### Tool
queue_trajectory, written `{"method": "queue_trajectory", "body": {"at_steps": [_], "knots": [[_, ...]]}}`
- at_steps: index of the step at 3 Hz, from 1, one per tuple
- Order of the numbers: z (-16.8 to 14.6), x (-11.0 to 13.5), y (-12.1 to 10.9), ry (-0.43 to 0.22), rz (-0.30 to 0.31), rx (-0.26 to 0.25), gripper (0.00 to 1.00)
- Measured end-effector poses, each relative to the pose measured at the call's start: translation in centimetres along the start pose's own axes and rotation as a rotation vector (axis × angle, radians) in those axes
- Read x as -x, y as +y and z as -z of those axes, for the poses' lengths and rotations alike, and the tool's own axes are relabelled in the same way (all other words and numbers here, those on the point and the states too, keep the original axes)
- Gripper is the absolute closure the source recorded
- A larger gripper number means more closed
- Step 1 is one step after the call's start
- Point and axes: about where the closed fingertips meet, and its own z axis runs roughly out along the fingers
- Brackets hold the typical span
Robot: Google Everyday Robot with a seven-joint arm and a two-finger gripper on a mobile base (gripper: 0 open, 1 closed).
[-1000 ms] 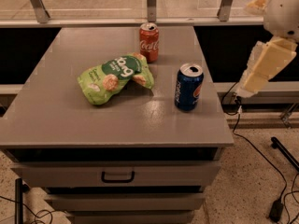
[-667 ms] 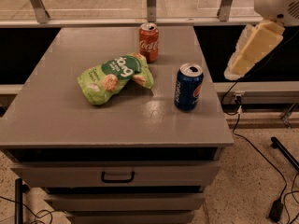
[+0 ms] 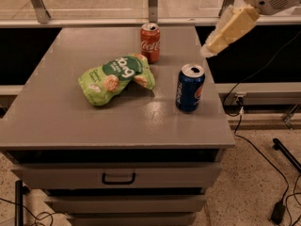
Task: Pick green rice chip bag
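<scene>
The green rice chip bag (image 3: 115,79) lies flat on the grey table (image 3: 66,121), left of centre. It is light green with a dark green patch and white lettering. My gripper (image 3: 211,47) hangs in the air at the upper right, over the table's far right edge. It is above and behind the blue can, well to the right of the bag and touching nothing.
A red cola can (image 3: 150,42) stands just behind the bag's right end. A blue cola can (image 3: 190,87) stands right of the bag, near the table's right edge. Drawers with a handle (image 3: 118,178) are below the table top. Cables (image 3: 263,154) lie on the floor at the right.
My gripper has moved up and to the left, from beside the table's right edge to above its far right edge. The bag and the cans have not moved.
</scene>
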Motion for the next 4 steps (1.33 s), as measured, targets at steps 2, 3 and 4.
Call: {"method": "queue_trajectory", "body": {"at_steps": [2,3,4], "knots": [[-2.3,3.8,-1.2,-0.075,0.035,-0.02,0.0],[-4.6,3.9,0.3,-0.071,0.105,0.022,0.0],[-8.0,4.3,2.0,-0.076,0.189,0.067,0.0]]}}
